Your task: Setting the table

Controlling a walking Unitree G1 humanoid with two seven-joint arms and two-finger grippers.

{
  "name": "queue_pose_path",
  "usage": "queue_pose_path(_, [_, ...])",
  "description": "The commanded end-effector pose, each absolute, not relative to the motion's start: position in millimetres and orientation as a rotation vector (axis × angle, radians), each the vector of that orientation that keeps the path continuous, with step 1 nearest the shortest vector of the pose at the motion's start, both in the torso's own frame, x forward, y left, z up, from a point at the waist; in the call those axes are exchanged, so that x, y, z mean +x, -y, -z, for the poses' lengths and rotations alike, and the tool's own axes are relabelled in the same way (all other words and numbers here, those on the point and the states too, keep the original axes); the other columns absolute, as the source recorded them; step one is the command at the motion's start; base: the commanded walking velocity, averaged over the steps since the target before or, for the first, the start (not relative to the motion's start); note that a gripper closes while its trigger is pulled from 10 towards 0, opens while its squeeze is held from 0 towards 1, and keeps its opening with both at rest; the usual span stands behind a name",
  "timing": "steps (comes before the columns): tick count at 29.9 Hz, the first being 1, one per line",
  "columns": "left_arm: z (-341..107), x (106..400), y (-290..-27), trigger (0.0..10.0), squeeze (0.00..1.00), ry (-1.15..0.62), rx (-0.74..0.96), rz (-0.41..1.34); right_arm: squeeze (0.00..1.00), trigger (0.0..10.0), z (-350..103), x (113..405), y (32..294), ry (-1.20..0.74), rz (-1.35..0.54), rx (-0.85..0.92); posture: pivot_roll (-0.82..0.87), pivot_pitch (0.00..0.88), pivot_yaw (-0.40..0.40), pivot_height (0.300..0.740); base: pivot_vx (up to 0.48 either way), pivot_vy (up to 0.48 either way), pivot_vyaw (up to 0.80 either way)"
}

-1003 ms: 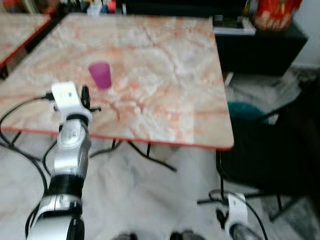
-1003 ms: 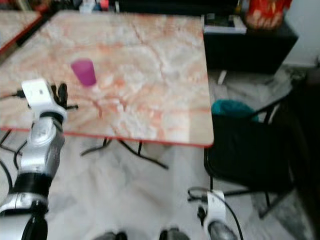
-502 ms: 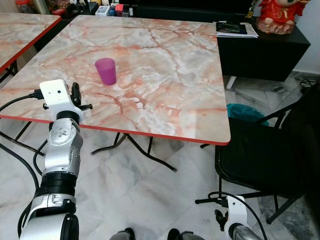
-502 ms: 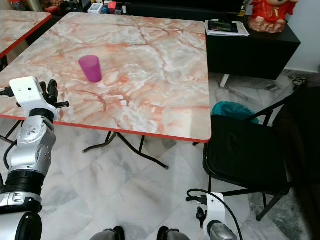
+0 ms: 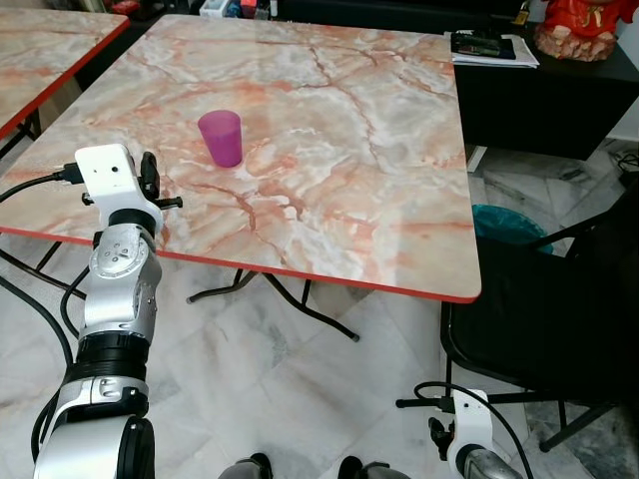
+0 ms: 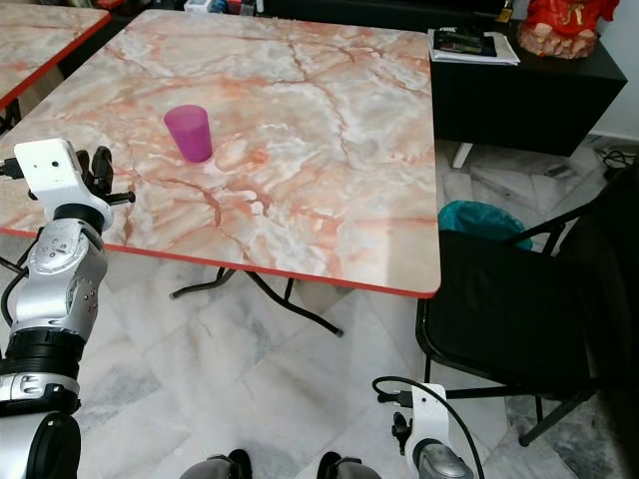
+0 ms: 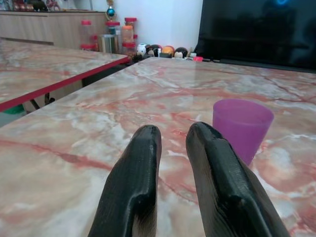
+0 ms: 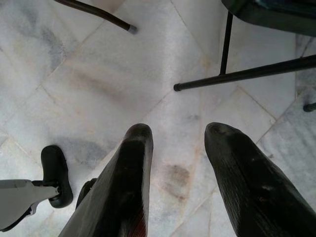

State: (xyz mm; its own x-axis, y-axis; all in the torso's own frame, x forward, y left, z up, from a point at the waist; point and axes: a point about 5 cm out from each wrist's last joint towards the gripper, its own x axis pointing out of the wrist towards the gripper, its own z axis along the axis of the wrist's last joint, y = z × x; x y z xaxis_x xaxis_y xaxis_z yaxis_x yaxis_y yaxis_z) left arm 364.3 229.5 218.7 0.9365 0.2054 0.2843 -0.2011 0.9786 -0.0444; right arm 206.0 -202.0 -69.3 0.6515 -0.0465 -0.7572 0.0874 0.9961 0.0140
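Marble-patterned table [image 5: 329, 150] with a red edge lies ahead, and since a second ago the camera has steadied and drawn back slightly, while the left gripper [image 5: 150, 185] shifts slightly at the near edge, fingers [image 7: 138, 177] nearly together and empty. Just beyond it the purple cup [image 5: 221, 138] stands upright, untouched, so it likely stays put. Further right, the right gripper [image 8: 175, 163] hangs idle over the floor, fingers apart, beside a black chair [image 5: 539, 319].
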Motion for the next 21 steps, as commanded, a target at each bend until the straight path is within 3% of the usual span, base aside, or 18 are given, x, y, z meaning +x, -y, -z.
queue_pose_path(1, [-229, 365, -232, 10.0, 0.00, 0.313, -0.002, -0.207, 0.00, 10.0, 73, 200, 202, -0.880, 0.094, 0.068, 0.02, 0.166, -0.030, 0.740, 0.277, 0.000, 0.00])
queue_pose_path(21, [-244, 366, -230, 10.0, 0.00, 0.352, -0.005, -0.184, 0.00, 10.0, 73, 199, 202, -0.891, 0.093, 0.062, 0.02, 0.167, -0.027, 0.740, 0.287, 0.000, 0.00])
